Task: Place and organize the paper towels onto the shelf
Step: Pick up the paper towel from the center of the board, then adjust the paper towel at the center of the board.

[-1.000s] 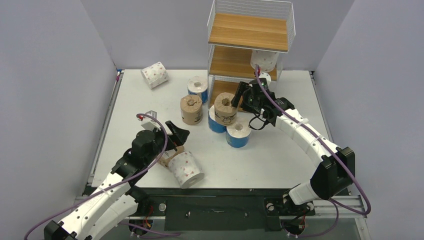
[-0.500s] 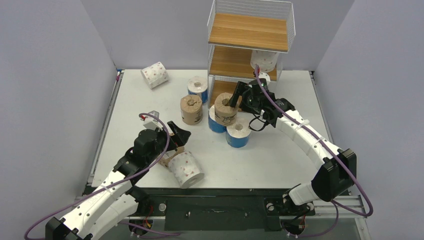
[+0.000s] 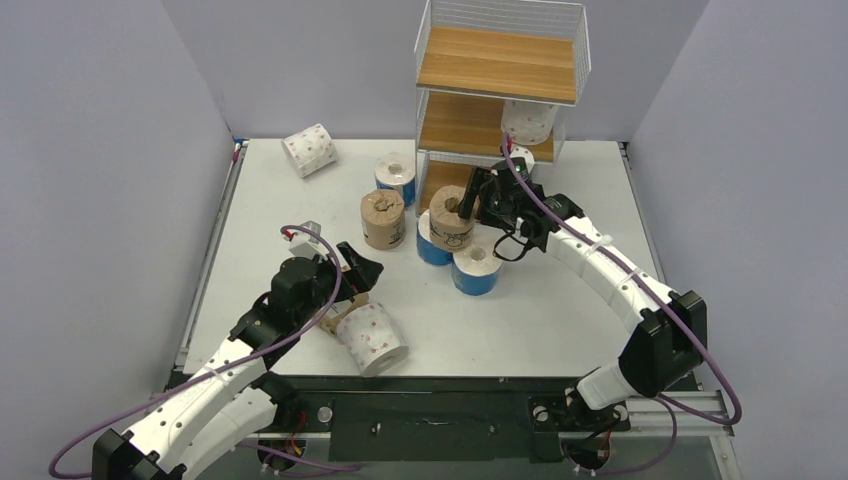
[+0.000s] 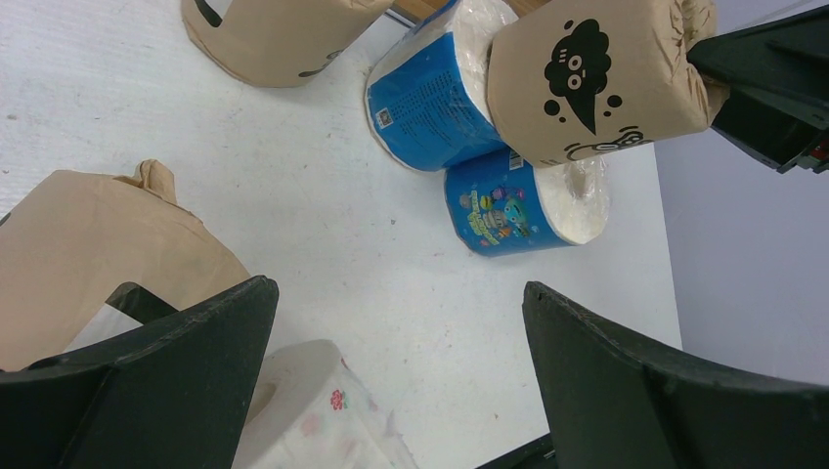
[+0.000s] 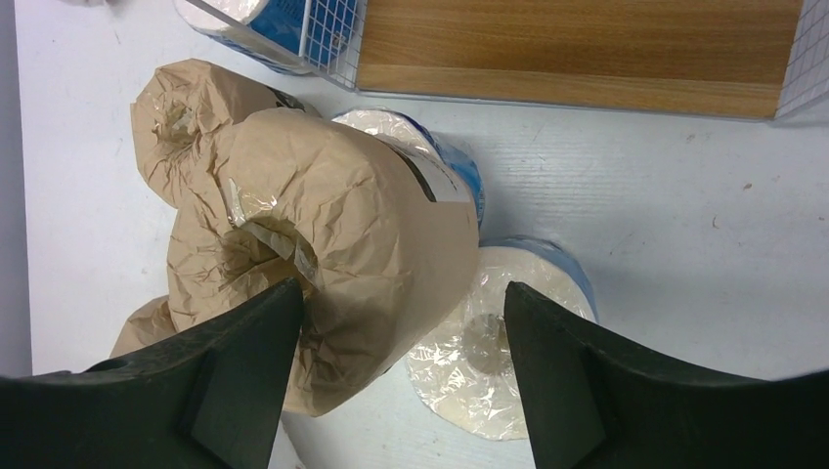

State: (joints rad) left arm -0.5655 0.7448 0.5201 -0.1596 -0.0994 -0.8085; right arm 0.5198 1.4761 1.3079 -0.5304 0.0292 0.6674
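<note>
Kraft roll [image 3: 451, 214], eleven o'clock of blue roll [image 3: 477, 270]: likely light, soft, crushable, best pinched wall-through-core; right gripper [image 5: 403, 293] spread wide straddling its wall, unclamped; left gripper [image 4: 396, 293] wide, empty.

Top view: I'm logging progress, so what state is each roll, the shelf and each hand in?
Shelf: top tier bare, one dotted roll on middle.
Left hand: open, holding nothing.
Right hand: open over brown roll.
Far dotted roll: lying on its side.
Near dotted roll: lying on its side.
</note>
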